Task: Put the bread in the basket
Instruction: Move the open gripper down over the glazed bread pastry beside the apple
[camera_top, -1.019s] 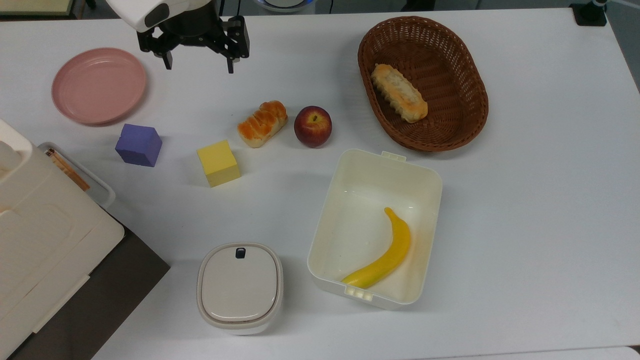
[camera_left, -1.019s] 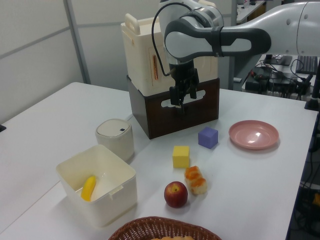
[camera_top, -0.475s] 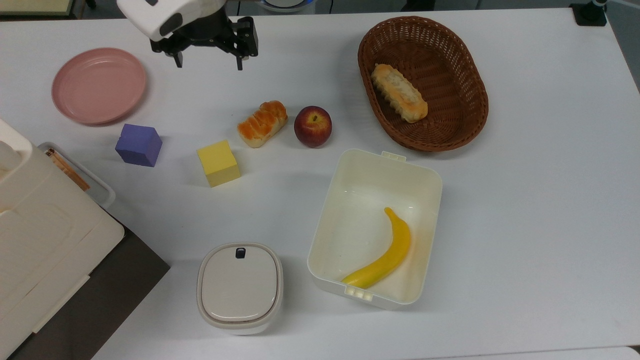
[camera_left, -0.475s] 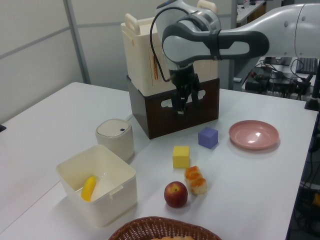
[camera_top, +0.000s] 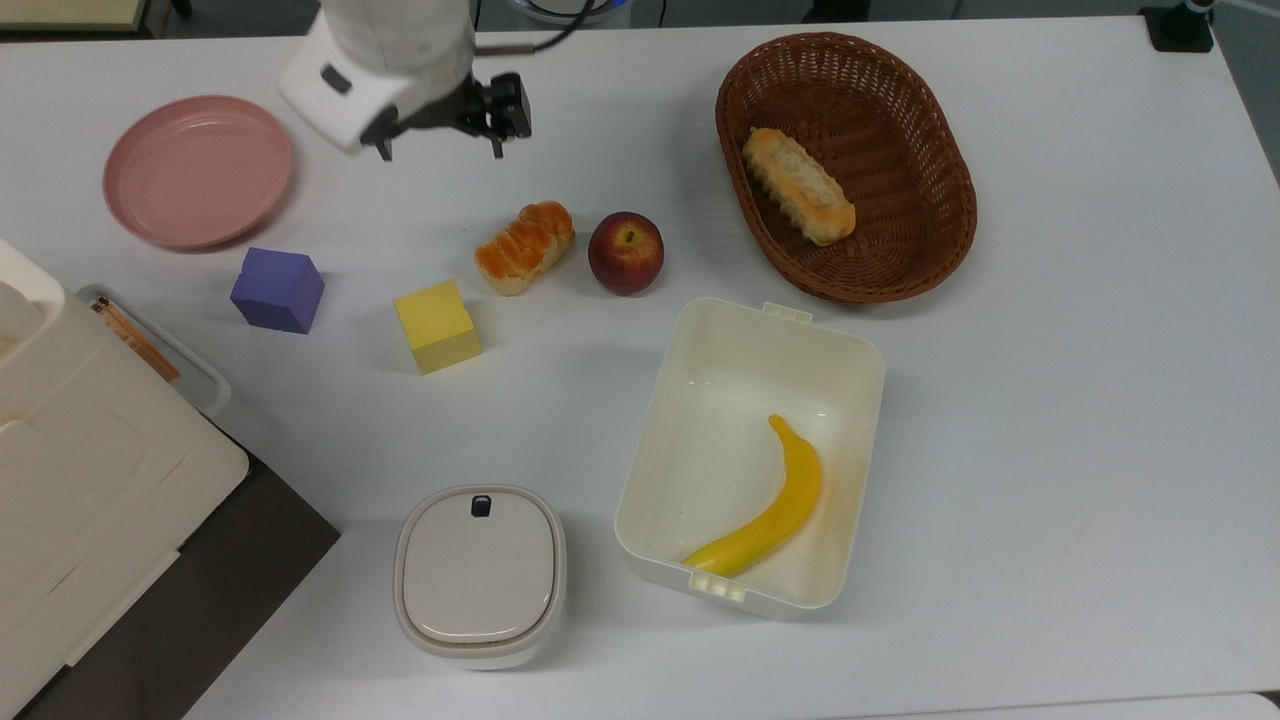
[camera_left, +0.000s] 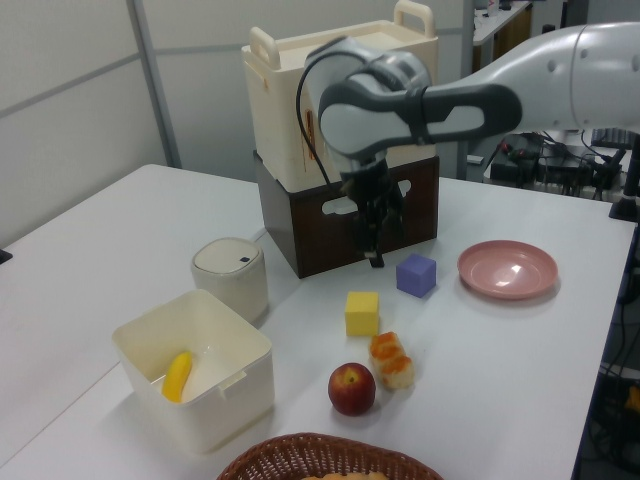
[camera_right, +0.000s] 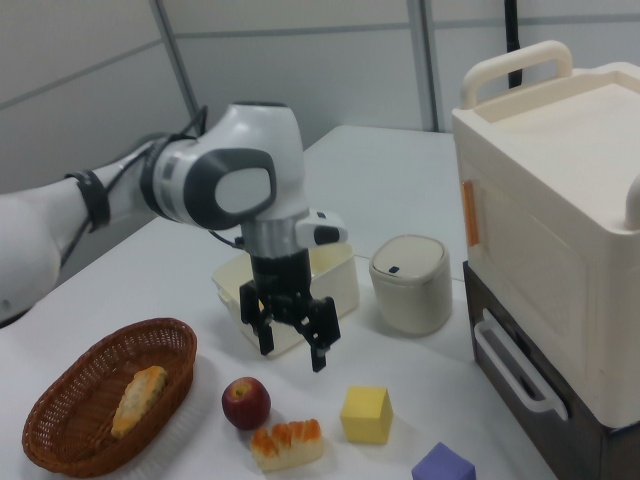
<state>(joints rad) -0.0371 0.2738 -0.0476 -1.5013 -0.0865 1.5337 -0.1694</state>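
Observation:
The bread (camera_top: 525, 247), a short roll with a glossy orange ridged top, lies on the white table between a yellow cube and an apple; it is also seen in the left view (camera_left: 391, 360) and the right view (camera_right: 288, 442). The dark-brown wicker basket (camera_top: 900, 130) stands at the top view's upper right and holds a longer pale loaf (camera_top: 797, 186). My gripper (camera_top: 440, 153) hangs open and empty above the table, up and to the left of the bread in the top view. In the right view the gripper (camera_right: 292, 358) has its fingers spread wide above the bread.
A red apple (camera_top: 626, 252) sits right beside the bread, a yellow cube (camera_top: 436, 326) and purple cube (camera_top: 278, 289) to its left. A pink plate (camera_top: 198, 170), a cream box (camera_top: 860, 400) with a banana, a lidded white pot (camera_top: 480, 575) and a large cream case (camera_top: 80, 470) surround them.
The arm has swung to the top view's right and slightly down, bringing the open gripper nearer the bread. Nothing on the table has moved.

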